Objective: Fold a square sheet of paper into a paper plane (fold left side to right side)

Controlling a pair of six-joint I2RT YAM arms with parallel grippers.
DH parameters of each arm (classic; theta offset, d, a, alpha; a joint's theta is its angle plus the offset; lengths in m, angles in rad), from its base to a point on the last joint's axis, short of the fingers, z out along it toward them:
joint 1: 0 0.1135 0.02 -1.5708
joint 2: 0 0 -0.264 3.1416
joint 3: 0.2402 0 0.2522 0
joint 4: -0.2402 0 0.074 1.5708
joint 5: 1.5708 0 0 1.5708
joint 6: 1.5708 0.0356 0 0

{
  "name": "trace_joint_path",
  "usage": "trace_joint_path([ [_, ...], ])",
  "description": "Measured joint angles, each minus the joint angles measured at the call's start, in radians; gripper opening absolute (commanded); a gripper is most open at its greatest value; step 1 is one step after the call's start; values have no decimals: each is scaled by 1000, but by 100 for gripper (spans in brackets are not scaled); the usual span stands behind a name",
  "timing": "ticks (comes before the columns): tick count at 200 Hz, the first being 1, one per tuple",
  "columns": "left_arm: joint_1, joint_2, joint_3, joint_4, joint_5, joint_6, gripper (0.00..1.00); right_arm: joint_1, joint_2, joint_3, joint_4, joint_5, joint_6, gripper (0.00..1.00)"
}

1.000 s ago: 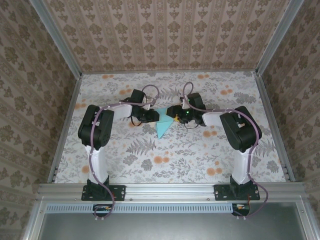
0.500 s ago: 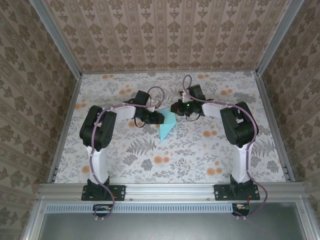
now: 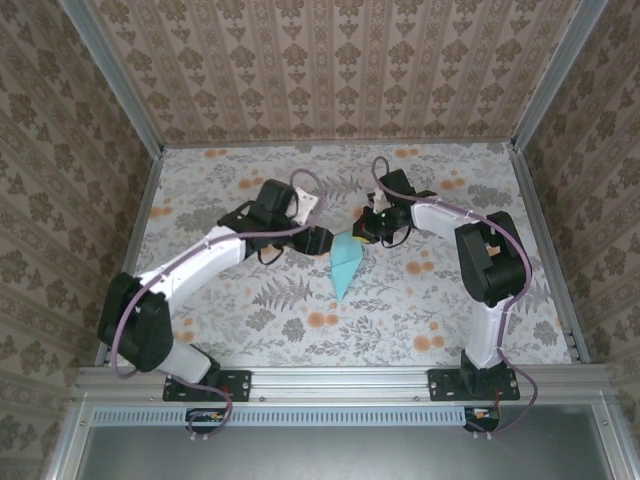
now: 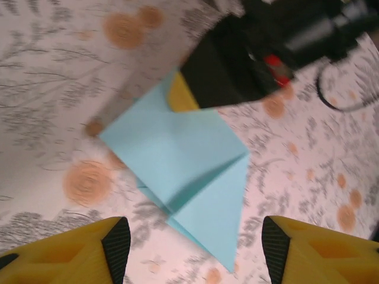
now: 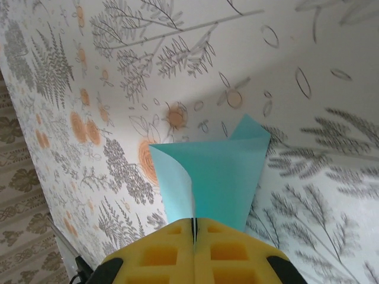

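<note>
paper plane (image 3: 345, 268): light turquoise, tip pointing toward the arm bases
left gripper (image 3: 325, 243): at its upper-left edge
right gripper (image 3: 360, 235): at its upper-right edge
table (image 3: 250, 320): floral print

The pointed light-turquoise folded paper (image 4: 177, 155) looks thin, smooth, matt; the floral-printed worktop (image 3: 400, 310) is matt as well.

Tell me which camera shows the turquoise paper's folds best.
Left wrist: the paper lies nearly whole, flaps and creases visible, though blurred. Right wrist shows its edge curling out of the shut right gripper. Top external shows it small.
</note>
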Motion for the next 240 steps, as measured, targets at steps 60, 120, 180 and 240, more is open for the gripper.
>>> trace_joint_path([
  [60, -278, 130, 28, -97, -169, -58, 71, 0, -8, 0, -76, 63, 64, 0],
  [120, -385, 340, 254, -265, -418, -85, 73, 9, -8, 20, -83, 92, 99, 0],
  [180, -417, 470, 352, -386, -578, -109, 60, 19, -6, 25, -84, 102, 114, 0],
  [240, -417, 494, 366, -416, -604, -127, 26, 22, 1, 25, -84, 109, 113, 0],
])
